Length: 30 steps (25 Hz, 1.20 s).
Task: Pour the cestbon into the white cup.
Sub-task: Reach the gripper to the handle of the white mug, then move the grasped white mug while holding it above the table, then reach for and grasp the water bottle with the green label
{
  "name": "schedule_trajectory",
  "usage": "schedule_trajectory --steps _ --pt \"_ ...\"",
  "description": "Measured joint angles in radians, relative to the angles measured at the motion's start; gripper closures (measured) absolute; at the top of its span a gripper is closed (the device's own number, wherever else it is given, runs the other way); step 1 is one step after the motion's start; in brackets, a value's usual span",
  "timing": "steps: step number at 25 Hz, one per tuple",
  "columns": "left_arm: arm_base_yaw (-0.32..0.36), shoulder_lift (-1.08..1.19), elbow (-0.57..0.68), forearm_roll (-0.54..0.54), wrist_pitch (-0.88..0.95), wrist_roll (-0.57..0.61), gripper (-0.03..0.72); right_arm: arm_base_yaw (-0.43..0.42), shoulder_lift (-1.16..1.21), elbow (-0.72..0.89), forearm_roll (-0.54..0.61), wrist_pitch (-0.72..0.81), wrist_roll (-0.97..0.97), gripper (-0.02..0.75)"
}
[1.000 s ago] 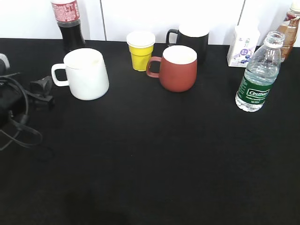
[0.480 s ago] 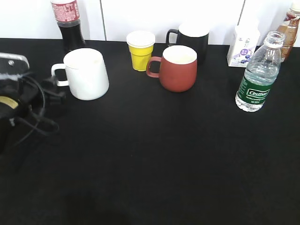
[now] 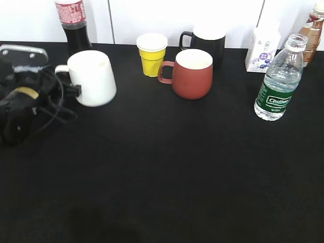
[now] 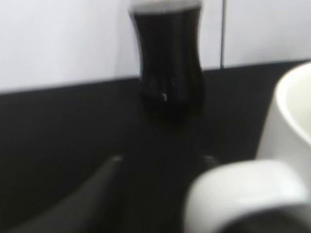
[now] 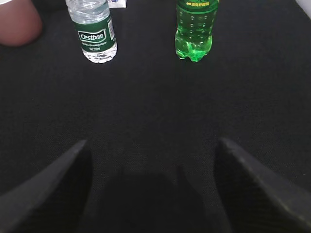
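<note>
One green soda bottle (image 5: pixel 196 30) beside cestbon (image 5: pixel 94 32), right wrist view only

Glossy white cup (image 3: pixel 92 77), matt tablecloth (image 3: pixel 167 167)

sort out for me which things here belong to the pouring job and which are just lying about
Part of the job:
- water bottle, green Cestbon label, cap off
- white mug, left claw at its handle

Just lying about:
- cola bottle
- yellow cup
- red-brown mug
- black mug
- small carton
- brown drink bottle
- green soda bottle
</note>
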Motion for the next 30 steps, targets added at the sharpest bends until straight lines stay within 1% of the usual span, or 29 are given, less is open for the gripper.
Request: schedule_trajectory --steps 2,5,7,9,12,14,16,19,20,21,22,24,28,29,30 --pt "0.019 0.012 -0.029 0.074 0.011 0.0 0.622 0.0 0.0 0.0 0.0 0.0 0.0 0.146" --pt "0.021 0.007 -0.028 0.088 0.01 -0.003 0.632 0.0 0.0 0.0 0.0 0.0 0.0 0.146" --pt "0.006 -0.049 0.013 0.096 0.04 0.0 0.637 0.0 0.0 0.0 0.0 0.0 0.0 0.146" --pt "-0.051 -0.158 0.077 0.101 0.056 -0.033 0.639 0.0 0.0 0.0 0.006 0.0 0.0 0.146" --pt "-0.16 -0.324 0.173 0.112 0.053 -0.076 0.641 0.0 0.0 0.0 0.006 0.0 0.0 0.146" --pt "-0.212 -0.409 0.24 0.115 0.055 -0.117 0.641 0.0 0.0 0.0 0.007 0.0 0.0 0.146" --pt "-0.239 -0.478 0.313 0.116 0.068 -0.127 0.641 0.0 0.0 0.0 0.007 0.0 0.0 0.146" --pt "-0.243 -0.564 0.41 0.12 0.086 -0.128 0.641 0.0 0.003 -0.002 0.017 -0.001 0.0 0.146" --pt "-0.243 -0.586 0.426 0.12 0.087 -0.128 0.641 0.0 0.034 -0.012 0.026 -0.025 0.0 0.146" --pt "-0.243 -0.597 0.433 0.12 0.087 -0.128 0.642 0.0 0.086 -0.02 0.031 -0.113 0.0 0.146" --pt "-0.243 -0.6 0.433 0.12 0.087 -0.128 0.642 0.0 0.146 -0.022 0.035 -0.234 0.0 0.146" --pt "-0.243 -0.601 0.433 0.12 0.087 -0.128 0.642 0.0 0.29 0.01 0.034 -0.523 0.0 0.146" --pt "-0.243 -0.601 0.433 0.12 0.087 -0.128 0.643 0.0 0.575 0.195 0.042 -1.141 0.0 0.146" --pt "-0.243 -0.601 0.433 0.12 0.087 -0.128 0.643 0.0 0.64 0.23 0.041 -1.247 0.007 0.146" --pt "-0.243 -0.601 0.433 0.12 0.088 -0.128 0.643 0.0 0.709 0.241 0.038 -1.306 0.032 0.146"
